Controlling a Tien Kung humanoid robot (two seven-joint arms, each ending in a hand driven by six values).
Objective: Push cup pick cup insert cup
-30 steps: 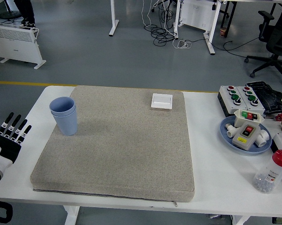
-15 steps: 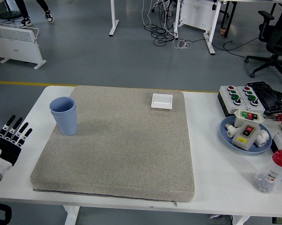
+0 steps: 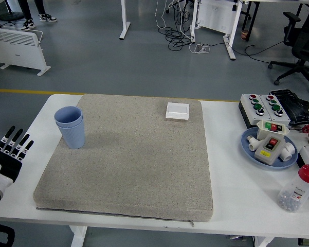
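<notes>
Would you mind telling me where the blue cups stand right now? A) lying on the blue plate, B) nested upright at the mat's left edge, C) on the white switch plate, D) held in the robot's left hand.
B: the blue cups stand upright, one nested in the other, at the left edge of the mat, while the left hand rests open at the table's left edge, apart from them.

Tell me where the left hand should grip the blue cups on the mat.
Probably round the side wall of the blue cups, coming from their left. They stand upright and nested at the mat's left edge, nearest the open left hand, with nothing between.
</notes>
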